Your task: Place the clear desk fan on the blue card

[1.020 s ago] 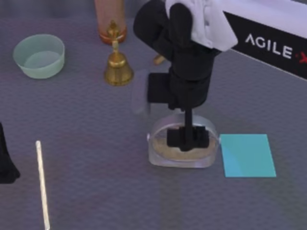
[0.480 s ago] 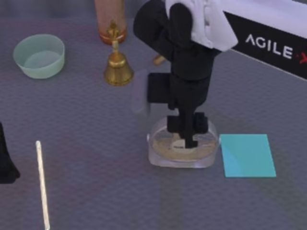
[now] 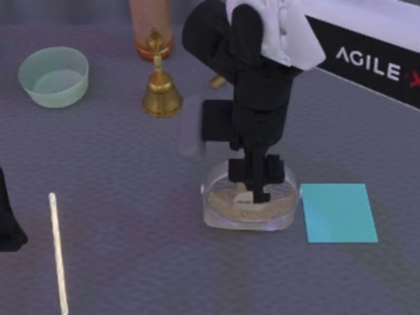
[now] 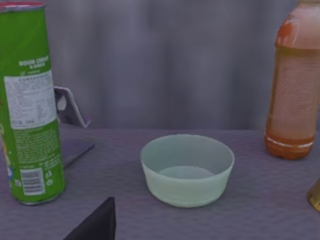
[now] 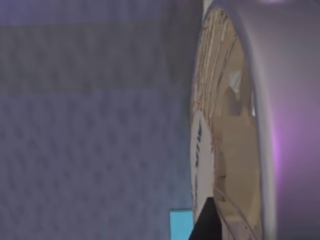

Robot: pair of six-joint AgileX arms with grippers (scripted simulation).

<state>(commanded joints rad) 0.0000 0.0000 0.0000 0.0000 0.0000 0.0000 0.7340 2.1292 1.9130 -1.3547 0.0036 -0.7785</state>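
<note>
The clear desk fan (image 3: 223, 205) stands on the table right of centre, its tan blades and pale hub label facing the front. My right gripper (image 3: 257, 180) comes down from above and is shut on the fan's housing, one finger across the grille. In the right wrist view the fan (image 5: 235, 125) fills the right part of the frame, with a dark fingertip (image 5: 206, 226) against its grille. The blue card (image 3: 339, 212) lies flat just right of the fan, bare, and shows past the fan's edge as the blue card (image 5: 181, 224). My left gripper (image 3: 8, 226) is parked at the table's left edge, open.
A brass bell (image 3: 161, 88), an orange bottle (image 3: 152, 26) and a pale green bowl (image 3: 54, 76) stand at the back left. A thin pale stick (image 3: 58, 252) lies at the front left. The left wrist view shows a green can (image 4: 30, 100) beside the bowl (image 4: 187, 170).
My right gripper settled onto the fan's housing. The fan's face shifted slightly. The left arm stayed still.
</note>
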